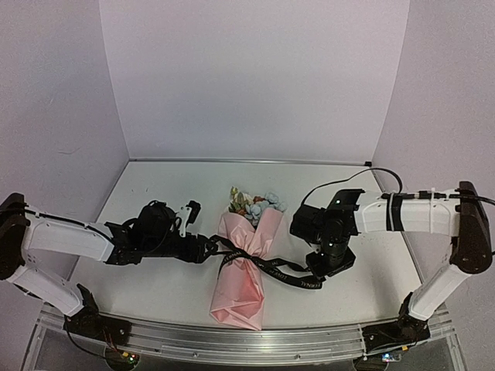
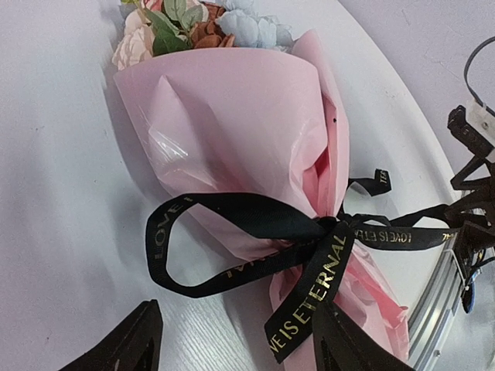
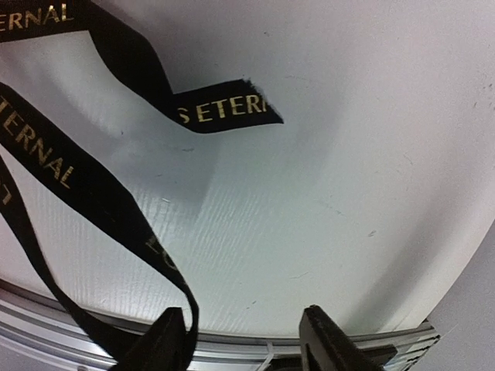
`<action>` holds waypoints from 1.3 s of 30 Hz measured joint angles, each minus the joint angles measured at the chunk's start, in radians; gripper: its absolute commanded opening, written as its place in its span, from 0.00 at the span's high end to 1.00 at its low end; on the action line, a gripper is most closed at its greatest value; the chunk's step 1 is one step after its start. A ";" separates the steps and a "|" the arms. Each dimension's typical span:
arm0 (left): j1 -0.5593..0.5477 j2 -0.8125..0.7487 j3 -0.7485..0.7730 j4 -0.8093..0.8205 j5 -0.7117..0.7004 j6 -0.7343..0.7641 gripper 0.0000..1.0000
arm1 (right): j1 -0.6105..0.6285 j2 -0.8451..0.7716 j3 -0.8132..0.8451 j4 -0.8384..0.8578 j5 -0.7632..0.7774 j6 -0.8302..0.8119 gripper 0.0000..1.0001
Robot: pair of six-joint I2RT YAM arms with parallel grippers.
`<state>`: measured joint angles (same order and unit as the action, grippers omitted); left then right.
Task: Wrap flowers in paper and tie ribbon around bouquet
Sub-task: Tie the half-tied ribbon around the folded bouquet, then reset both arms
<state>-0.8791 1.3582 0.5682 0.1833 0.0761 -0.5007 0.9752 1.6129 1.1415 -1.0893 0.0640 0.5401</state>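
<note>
Back wall (image 1: 255, 77): plain pale lilac-white panel, meeting the table along a thin dark seam.
Left wall (image 1: 54, 93): same pale panel, splayed outward toward the near side; one faint smudge low down.
Right wall (image 1: 448, 85): same pale panel, splayed likewise.
Table (image 1: 170, 185): white, matte, fine grain lines visible close up; narrows toward the back.
Rail (image 1: 232, 340): silver metal strip along the table's near edge.
Light: soft, even, from above; shadows faint.
</note>
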 measured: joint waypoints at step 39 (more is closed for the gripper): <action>0.116 -0.313 0.219 -0.333 -0.153 0.007 0.00 | -0.177 -0.538 -0.259 0.215 0.027 0.024 0.02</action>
<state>-0.7635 1.0449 0.7871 -0.1496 -0.0772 -0.4939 0.7978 1.0746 0.8829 -0.8747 0.0907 0.5636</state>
